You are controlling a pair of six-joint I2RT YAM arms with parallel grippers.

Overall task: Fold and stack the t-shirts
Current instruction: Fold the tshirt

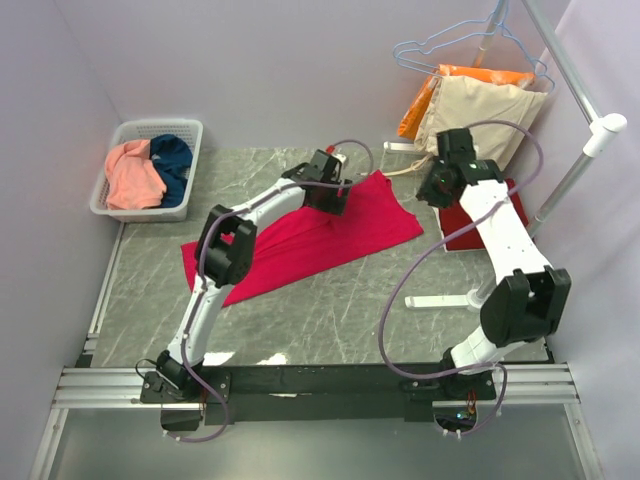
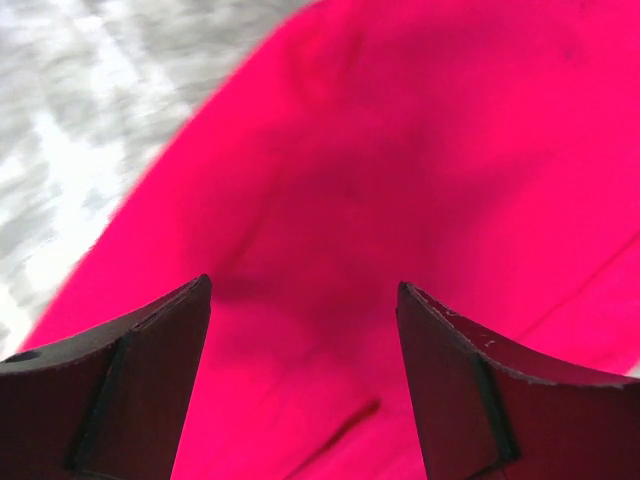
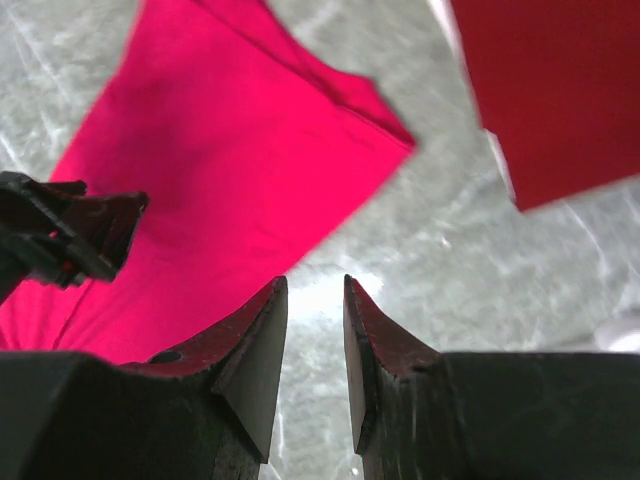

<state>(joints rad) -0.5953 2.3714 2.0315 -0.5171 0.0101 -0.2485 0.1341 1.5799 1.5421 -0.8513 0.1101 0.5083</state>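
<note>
A bright crimson t-shirt (image 1: 310,240) lies spread flat across the middle of the table. My left gripper (image 1: 335,188) hovers over its far edge. In the left wrist view the left gripper (image 2: 305,290) is wide open and empty, just above the crimson cloth (image 2: 400,150). A darker red t-shirt (image 1: 462,222) lies folded at the right, partly under my right arm. My right gripper (image 1: 438,188) is between the two shirts. Its jaws (image 3: 314,282) stand a narrow gap apart, empty, over bare table; the crimson shirt (image 3: 230,150) and darker red shirt (image 3: 550,90) show beyond. A salmon-pink t-shirt (image 1: 133,175) and a dark teal-blue one (image 1: 175,165) lie in a basket.
The white basket (image 1: 150,128) stands at the back left. Beige (image 1: 485,120) and orange (image 1: 470,75) garments hang on wire hangers from a white rack (image 1: 575,170) at the back right. The rack's foot (image 1: 440,300) lies on the table near my right arm. Walls close in on both sides.
</note>
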